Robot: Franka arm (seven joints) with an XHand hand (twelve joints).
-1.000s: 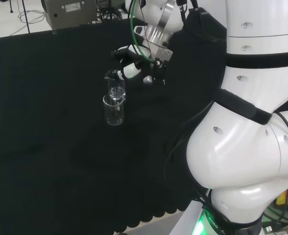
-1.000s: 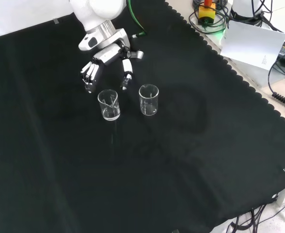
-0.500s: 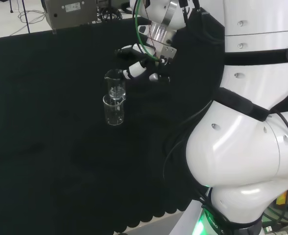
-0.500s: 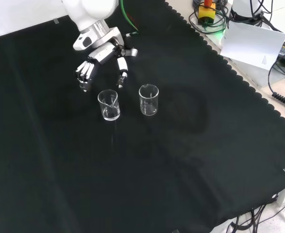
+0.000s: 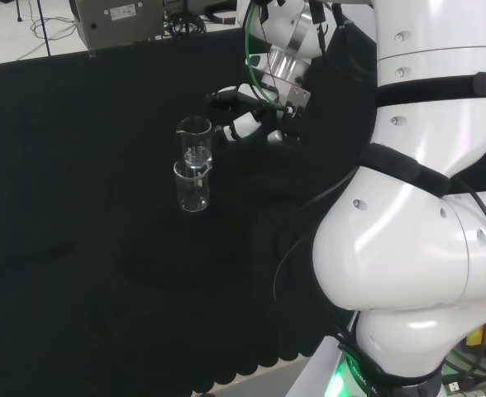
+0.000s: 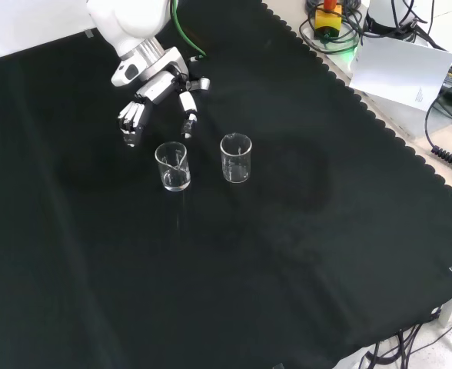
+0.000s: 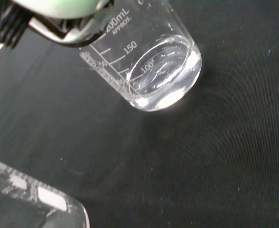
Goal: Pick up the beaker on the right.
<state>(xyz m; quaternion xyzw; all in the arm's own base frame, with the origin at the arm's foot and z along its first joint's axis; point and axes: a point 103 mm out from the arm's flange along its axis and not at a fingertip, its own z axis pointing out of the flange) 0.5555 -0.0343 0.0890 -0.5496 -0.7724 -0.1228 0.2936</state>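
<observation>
Two clear glass beakers stand upright on the black cloth. In the front view they are side by side, one on the left (image 6: 172,166) and one on the right (image 6: 236,158). In the head view they stand one behind the other, the farther (image 5: 194,137) and the nearer (image 5: 193,187). The hand (image 6: 154,89) hovers behind the left beaker in the front view, open, with relaxed fingers (image 6: 129,121) and thumb spread and nothing in it. Seen from the head camera, the hand (image 5: 247,121) is to the right of the farther beaker. The wrist view has a graduated beaker (image 7: 163,71) close by and another's base (image 7: 35,199).
The arm's white links (image 5: 416,207) take up the right of the head view. Cables, a white sheet (image 6: 403,69) and gear lie beyond the cloth's scalloped edge at the front view's right. A grey box (image 5: 115,21) stands behind the bench.
The hand has drawn back from the beakers: up and to the left in the front view, to the right in the head view. Both beakers stay put.
</observation>
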